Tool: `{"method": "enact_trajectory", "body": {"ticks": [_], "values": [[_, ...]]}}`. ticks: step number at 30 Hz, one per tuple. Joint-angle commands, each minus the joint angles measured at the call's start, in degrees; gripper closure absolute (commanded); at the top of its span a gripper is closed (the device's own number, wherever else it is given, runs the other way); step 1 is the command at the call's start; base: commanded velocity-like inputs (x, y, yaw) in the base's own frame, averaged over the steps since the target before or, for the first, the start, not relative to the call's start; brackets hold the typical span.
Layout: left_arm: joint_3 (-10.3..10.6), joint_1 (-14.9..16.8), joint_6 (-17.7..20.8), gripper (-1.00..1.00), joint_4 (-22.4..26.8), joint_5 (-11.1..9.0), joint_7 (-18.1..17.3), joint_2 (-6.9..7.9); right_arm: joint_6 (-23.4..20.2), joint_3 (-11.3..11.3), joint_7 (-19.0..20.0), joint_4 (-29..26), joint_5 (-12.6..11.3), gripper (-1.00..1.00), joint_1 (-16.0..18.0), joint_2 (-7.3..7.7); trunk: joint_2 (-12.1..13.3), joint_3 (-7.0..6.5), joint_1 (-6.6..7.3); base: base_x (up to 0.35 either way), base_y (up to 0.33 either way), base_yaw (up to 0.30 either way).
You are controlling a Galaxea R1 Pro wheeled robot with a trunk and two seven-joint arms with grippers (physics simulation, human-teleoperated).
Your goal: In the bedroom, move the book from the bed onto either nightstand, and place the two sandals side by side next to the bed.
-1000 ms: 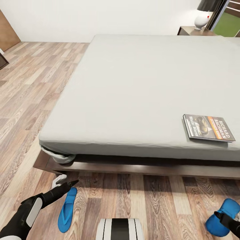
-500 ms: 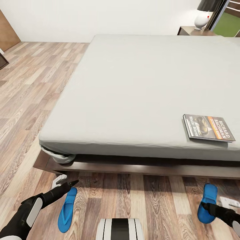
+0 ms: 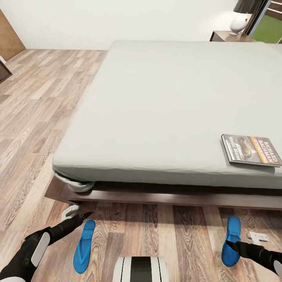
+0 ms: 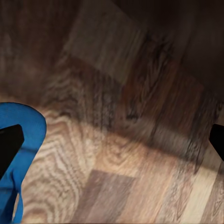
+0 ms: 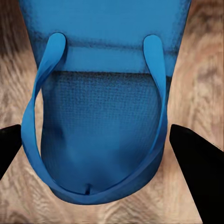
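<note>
Sliding left with right gripper [image 3: 242, 242] | right sandal [image 3: 231, 241] | book [image 3: 251, 150] unmoved

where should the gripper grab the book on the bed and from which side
Grip the book by its near long edge, coming in low from the foot of the bed. It lies flat on the mattress close to that edge, so a side pinch probably suits it better than a top grasp.

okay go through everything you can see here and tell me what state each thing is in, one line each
book: lying flat, cover up, near the bed's foot edge.
bed: bare grey mattress, sheet corner hanging loose.
left sandal: flat on the floor, ungripped.
right sandal: held between the right hand's fingers.
left hand: open, empty.
right hand: closed on the right sandal.
</note>
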State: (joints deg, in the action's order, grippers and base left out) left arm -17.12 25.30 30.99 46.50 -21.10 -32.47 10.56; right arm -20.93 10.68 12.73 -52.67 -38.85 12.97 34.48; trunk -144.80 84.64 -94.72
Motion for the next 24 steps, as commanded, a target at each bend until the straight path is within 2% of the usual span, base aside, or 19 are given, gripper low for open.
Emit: {"method": "enact_trajectory", "body": {"ticks": [1, 6, 18, 20, 22, 24], "values": [[-0.11, 0.02, 0.42, -1.0, -0.01, -0.34, -0.11, -0.01, -0.52, 0.09, -0.04, 0.0, 0.62, 1.0, 0.04, 0.06, -0.01, 0.03, 0.01, -0.005, 0.275, 0.0], [-0.1, 0.02, 0.39, -1.0, -0.01, -0.37, -0.13, -0.03, -1.09, 0.04, -0.18, 0.1, 2.5, 1.0, 0.04, 0.06, -0.01, 0.03, 0.01, -0.073, 0.281, 0.0], [-0.17, 0.02, 0.54, -1.0, -0.01, -0.43, -0.2, 0.02, -1.13, 0.04, -0.3, 0.19, 2.64, 1.0, 0.09, 0.04, -0.01, 0.03, 0.01, -0.112, 0.279, 0.0], [-0.19, 0.02, 0.56, -1.0, -0.02, -0.43, -0.19, 0.02, -1.13, 0.04, -2.62, 0.26, 2.64, 1.0, 0.11, 0.06, -0.01, 0.03, 0.01, -0.009, 0.306, 0.0], [-0.18, 0.02, 0.56, -1.0, -0.01, -0.43, -0.21, 0.01, -1.13, 0.04, -7.83, 0.2, 2.64, 1.0, 0.12, 0.0, -0.01, 0.03, 0.01, -0.003, 0.312, 0.0], [-0.16, 0.02, 0.56, -1.0, -0.01, -0.43, -0.22, 0.03, -1.12, 0.04, -11.39, 0.15, 2.64, 1.0, 0.12, -0.02, -0.01, 0.03, 0.01, -0.001, 0.314, 0.0]]}}
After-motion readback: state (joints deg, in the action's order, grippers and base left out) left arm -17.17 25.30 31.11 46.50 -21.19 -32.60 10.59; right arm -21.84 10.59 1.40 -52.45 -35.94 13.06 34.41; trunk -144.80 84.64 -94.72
